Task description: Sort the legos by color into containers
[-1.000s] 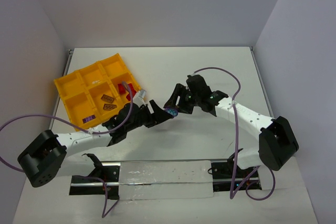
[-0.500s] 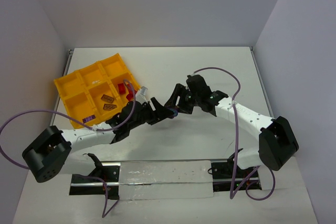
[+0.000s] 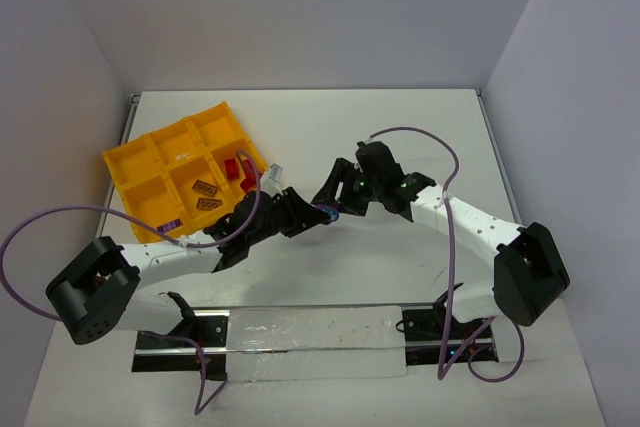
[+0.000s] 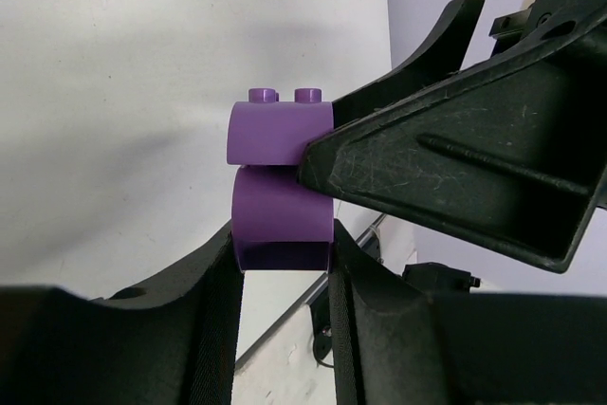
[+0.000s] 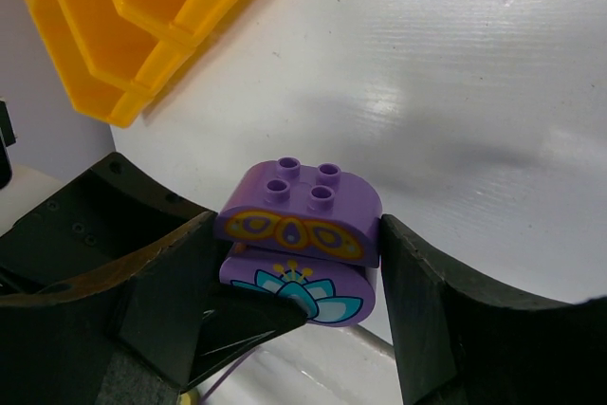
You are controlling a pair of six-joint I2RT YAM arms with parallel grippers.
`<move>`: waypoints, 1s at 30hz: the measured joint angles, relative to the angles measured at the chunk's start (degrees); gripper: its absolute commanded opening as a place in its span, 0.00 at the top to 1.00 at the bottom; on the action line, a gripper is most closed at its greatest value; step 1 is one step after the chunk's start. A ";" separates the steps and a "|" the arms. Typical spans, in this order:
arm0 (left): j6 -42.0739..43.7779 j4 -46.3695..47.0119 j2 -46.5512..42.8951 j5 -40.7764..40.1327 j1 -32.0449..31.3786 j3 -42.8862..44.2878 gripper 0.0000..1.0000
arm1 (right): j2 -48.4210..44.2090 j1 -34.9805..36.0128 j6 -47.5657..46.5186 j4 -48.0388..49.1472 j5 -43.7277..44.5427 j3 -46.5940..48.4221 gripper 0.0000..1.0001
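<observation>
One purple lego (image 5: 299,208), held by both left hand (image 4: 282,251) and right hand (image 5: 298,236), one yellow tray (image 3: 136,193)

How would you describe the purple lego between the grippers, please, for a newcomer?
From the yellow tray at the left of the table, move right to where the left gripper and right gripper meet. Held between them is the purple lego: two stacked rounded pieces with orange and blue prints, unlike the red legos in the tray.
</observation>
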 measured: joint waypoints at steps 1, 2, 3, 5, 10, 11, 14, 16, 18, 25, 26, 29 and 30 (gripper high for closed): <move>0.09 -0.16 -0.26 0.05 0.02 -0.04 1.00 | 0.00 0.00 -0.02 0.06 -0.18 0.00 0.30; 0.18 -0.36 -0.65 0.04 0.02 -0.20 1.00 | 0.00 0.00 -0.06 0.16 -0.49 0.00 0.24; 0.29 -0.56 -1.23 0.03 0.02 -0.48 1.00 | -0.02 0.02 -0.13 0.23 -0.98 0.02 0.18; 0.57 -0.88 -2.62 0.14 -0.01 -1.31 1.00 | 0.00 0.07 -0.46 0.23 -1.91 0.15 0.14; 2.55 -3.07 -10.05 1.42 -0.02 -3.93 1.00 | -0.02 0.04 -2.79 -0.35 -4.81 2.03 0.12; 3.24 -3.43 -11.57 1.85 -0.01 -4.26 1.00 | -0.02 0.04 -3.41 -0.71 -5.18 2.66 0.12; 5.32 -5.17 -16.40 3.50 0.18 -4.42 1.00 | -0.70 -0.28 -5.59 -1.52 -6.49 3.80 0.12; 6.96 -7.21 -19.21 5.31 0.60 -4.41 1.00 | -1.92 -0.73 -7.57 -2.03 -7.89 3.88 0.12; 8.53 -9.26 -21.09 7.14 1.08 -4.35 1.00 | -3.33 -1.22 -9.49 -2.44 -9.14 3.92 0.12; 13.72 -18.67 -21.80 13.41 3.23 -2.92 1.00 | -9.57 -3.62 -16.82 -2.74 -12.24 3.93 0.13; 14.20 -19.63 -21.52 13.68 3.53 -2.53 1.00 | -9.94 -4.20 -17.34 -2.76 -12.36 3.93 0.13; 15.02 -22.07 -20.63 13.37 4.71 -1.43 1.00 | -9.92 -5.57 -18.10 -3.26 -11.96 3.58 0.12; 15.11 -22.87 -20.39 12.85 5.23 -1.15 1.00 | -9.94 -5.89 -18.28 -3.48 -11.68 3.17 0.12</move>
